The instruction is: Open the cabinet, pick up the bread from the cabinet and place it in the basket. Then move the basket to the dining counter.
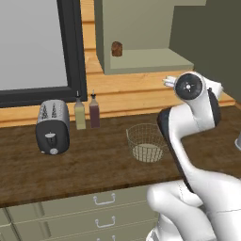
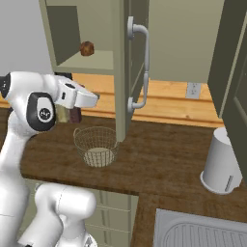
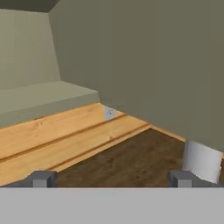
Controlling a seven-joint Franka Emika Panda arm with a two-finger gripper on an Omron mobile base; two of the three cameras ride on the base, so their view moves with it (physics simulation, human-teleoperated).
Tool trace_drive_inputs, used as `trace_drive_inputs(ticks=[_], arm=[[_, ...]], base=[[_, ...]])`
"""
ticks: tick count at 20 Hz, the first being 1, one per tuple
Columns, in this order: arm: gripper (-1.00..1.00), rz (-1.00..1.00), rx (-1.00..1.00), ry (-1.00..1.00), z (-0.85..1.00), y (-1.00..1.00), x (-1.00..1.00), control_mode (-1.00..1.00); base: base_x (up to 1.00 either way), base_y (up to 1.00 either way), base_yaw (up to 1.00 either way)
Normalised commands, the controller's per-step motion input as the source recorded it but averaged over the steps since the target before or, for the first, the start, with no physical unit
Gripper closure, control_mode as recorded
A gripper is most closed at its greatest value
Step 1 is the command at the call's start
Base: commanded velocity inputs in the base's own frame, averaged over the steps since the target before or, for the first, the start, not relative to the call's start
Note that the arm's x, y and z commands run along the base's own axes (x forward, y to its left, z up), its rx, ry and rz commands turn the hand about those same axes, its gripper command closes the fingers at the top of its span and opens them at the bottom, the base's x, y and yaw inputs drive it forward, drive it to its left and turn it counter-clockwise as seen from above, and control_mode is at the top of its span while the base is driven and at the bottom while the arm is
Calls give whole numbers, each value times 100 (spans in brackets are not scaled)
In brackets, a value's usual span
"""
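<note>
Pincer point(image 3: 112, 179) spread wide, empty, 2 fingertips point(image 3: 42, 178) far apart, aimed under the shelf at the plank wall. Basket point(image 1: 146, 142) below and just beside, on the counter. Door point(image 2: 128, 67) swung out alongside. Bread point(image 2: 87, 48) above and beyond, at the shelf's back in the cabinet point(image 1: 141, 59). Best raised first, then fed straight in level over the shelf lip, clear of the door.

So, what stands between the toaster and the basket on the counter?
In the left base view, two bottles stand between the toaster and the basket, toward the wall behind them.
</note>
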Motion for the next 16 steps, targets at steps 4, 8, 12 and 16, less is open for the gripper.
trace_drive_inputs(ticks=[4, 8, 12, 16], arm=[[-100, 56, 16, 3, 9, 58, 36, -100], [-100, 49, 18, 0, 8, 32, 36, -100], [-100, 44, 13, 0, 2, 34, 36, -100], [-100, 27, 3, -8, 0, 57, 25, -100]], base=[[0, 0, 0], [0, 0, 0], [0, 0, 0], [0, 0, 0]])
